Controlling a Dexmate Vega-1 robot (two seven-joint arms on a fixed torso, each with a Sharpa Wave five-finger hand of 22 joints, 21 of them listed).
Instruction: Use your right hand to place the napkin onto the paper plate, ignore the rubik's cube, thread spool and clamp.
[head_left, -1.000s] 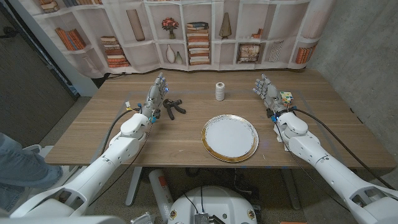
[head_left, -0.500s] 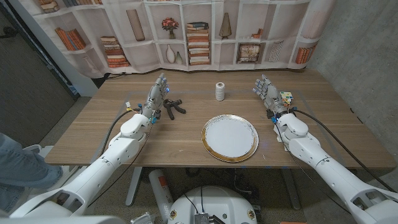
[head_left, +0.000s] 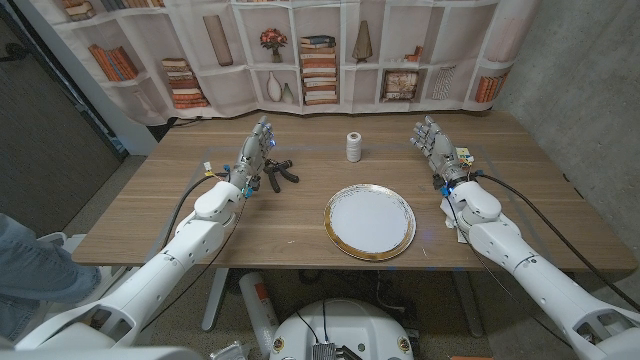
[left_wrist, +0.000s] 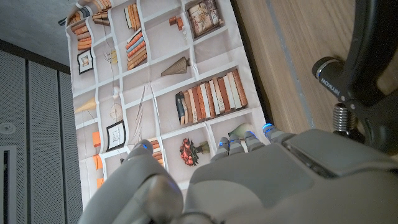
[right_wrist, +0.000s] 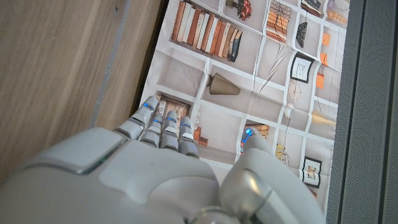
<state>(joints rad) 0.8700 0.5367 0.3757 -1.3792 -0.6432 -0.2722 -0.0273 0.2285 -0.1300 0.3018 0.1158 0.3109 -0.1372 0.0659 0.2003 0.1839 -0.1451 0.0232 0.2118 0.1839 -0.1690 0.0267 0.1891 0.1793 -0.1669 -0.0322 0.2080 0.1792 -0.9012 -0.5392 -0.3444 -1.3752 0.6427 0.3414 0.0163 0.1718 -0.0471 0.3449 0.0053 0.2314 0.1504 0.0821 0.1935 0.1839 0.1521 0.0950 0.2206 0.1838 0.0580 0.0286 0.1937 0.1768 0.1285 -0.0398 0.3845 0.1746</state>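
The paper plate, white with a gold rim, lies empty at the table's middle front. My right hand is raised at the far right, fingers apart and pointing forward, holding nothing; its back fills the right wrist view. A small white sliver, perhaps the napkin, peeks out beside my right forearm, mostly hidden under it. My left hand is likewise held level and empty at the left, just beside the clamp.
A white thread spool stands behind the plate. The rubik's cube sits just right of my right hand. The black clamp's handle shows in the left wrist view past my left hand. A bookshelf-print curtain hangs behind the table.
My right hand and forearm have drifted slightly to the right. The left hand has also moved slightly right; the objects have not moved.
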